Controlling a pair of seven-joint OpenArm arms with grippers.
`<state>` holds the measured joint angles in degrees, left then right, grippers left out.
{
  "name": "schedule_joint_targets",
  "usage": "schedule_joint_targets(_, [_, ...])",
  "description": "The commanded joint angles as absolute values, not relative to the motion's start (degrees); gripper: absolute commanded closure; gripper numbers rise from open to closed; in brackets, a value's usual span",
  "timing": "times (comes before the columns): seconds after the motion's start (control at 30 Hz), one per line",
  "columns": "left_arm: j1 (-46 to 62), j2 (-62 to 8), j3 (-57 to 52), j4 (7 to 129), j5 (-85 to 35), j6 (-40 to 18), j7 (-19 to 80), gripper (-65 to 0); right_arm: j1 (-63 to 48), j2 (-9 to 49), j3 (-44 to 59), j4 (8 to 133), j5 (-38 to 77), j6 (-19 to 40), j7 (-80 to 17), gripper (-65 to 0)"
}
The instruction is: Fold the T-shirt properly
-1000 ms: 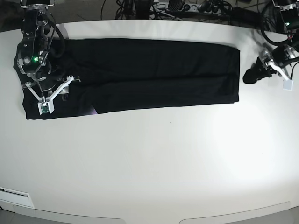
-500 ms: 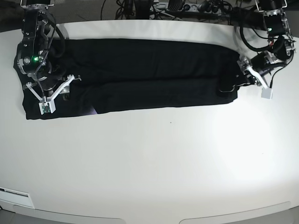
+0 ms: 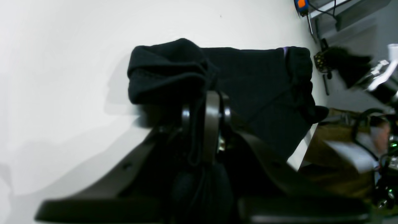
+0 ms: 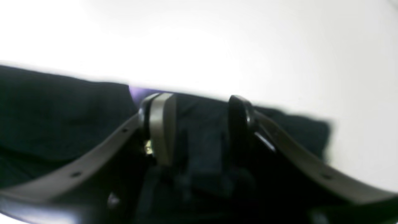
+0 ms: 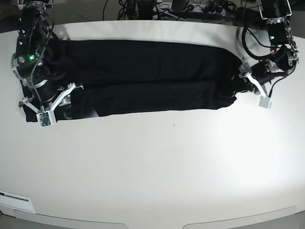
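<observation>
Since a second ago your left gripper has swung in from the bare desk onto the end of the T-shirt, and that end is now bunched inward instead of lying square. Your right gripper has shifted a bit toward the near edge at the other end.

Right now the T-shirt is lying as a long black band across the far part of the white desk, running side to side in the base view. In the left wrist view, your left arm's fingers are looking pinched together with black cloth between them, so they're gripping the T-shirt, and a folded lump of it is humping up just past the tips.

In the right wrist view, your right arm's fingers are standing apart, straddling a ridge of the T-shirt, with a gap on either side of the cloth; that view is blurry, so take it loosely. A sliver of purple is peeking out at the cloth's edge beside one finger.
</observation>
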<state>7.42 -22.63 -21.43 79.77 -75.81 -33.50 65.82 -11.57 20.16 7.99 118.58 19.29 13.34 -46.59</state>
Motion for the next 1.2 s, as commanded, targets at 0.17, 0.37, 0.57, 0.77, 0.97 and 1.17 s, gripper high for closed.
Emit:
schedule_joint_targets(0.17, [7.6,-27.9,-21.6,79.5,-73.9,-33.1,66.9,0.0,-12.9,23.2,8.3,121.6,20.4,14.2,-45.7,0.0])
schedule_joint_targets(0.37, [7.4,-33.4,-21.6,79.5,-74.0,-33.0,65.4,0.0,-17.2,23.2,8.3,119.8,23.8,18.7,-44.9,0.0])
schedule_joint_targets(0.57, [6.6,-37.7,-22.2,79.5,-74.0,-33.0,65.3,0.0,-17.5,23.2,8.3,118.3,19.2,19.0,-42.2,0.0])
schedule_joint_targets(0.77, [6.3,-42.2,-22.2,79.5,-74.0,-33.0,64.5,0.0,-17.5,23.2,8.3,118.3,19.5,18.0,-42.7,0.0])
schedule_joint_targets(0.97, [6.0,-43.2,-22.2,79.5,-75.9,-33.1,65.1,0.0,-19.2,22.5,8.3,118.2,22.0,18.6,-42.7,0.0])
schedule_joint_targets(1.17, [6.0,-43.2,-22.2,79.5,-80.8,-35.0,66.5,0.0,-21.1,21.9,8.3,116.2,21.6,19.6,-39.7,0.0])
